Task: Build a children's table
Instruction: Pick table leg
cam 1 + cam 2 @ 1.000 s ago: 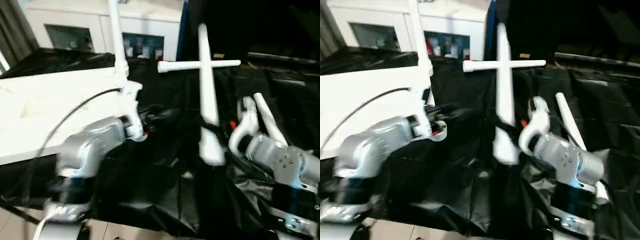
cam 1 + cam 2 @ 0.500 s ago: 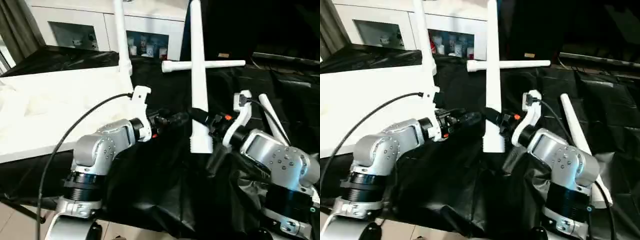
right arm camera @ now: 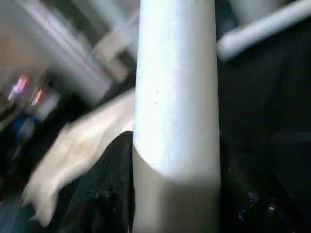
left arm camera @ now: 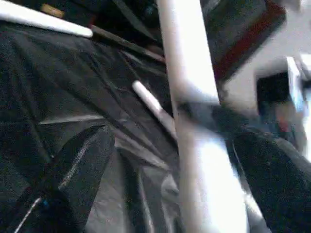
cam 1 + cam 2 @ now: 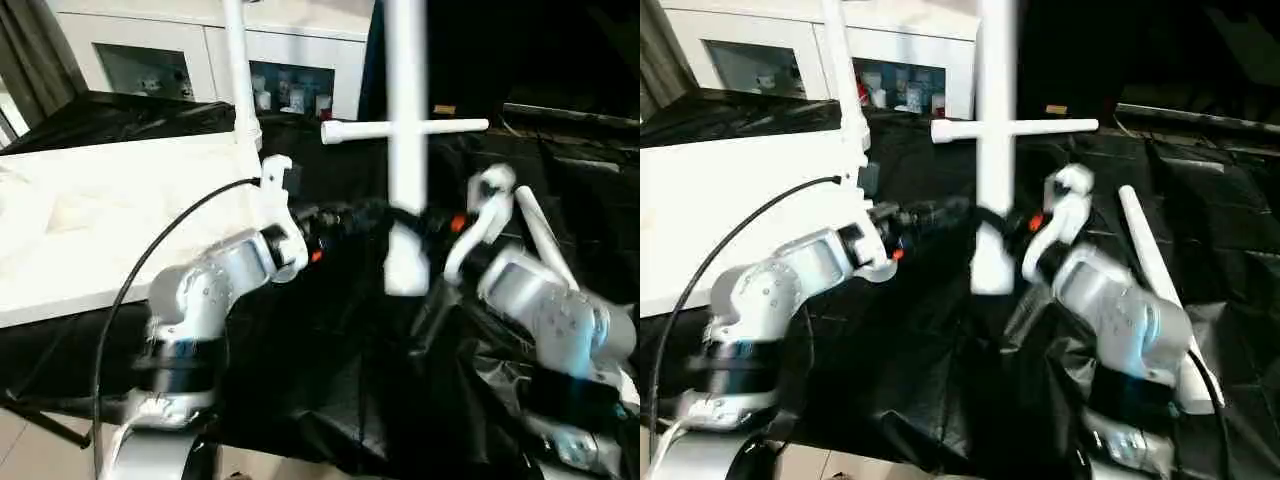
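Handing the leg over to my right arm.
My left gripper is letting go, jaws now spread wide, while my right gripper is clamping the upright leg at frame centre, ready for the tabletop at left.

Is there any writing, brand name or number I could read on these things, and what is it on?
No readable text anywhere.
The small items behind the cabinet's glass doors may carry labels, but they are too small and blurred to read.
The small yellowish tag on the black cloth at the back is too small to read.
The upright table leg is plain white.
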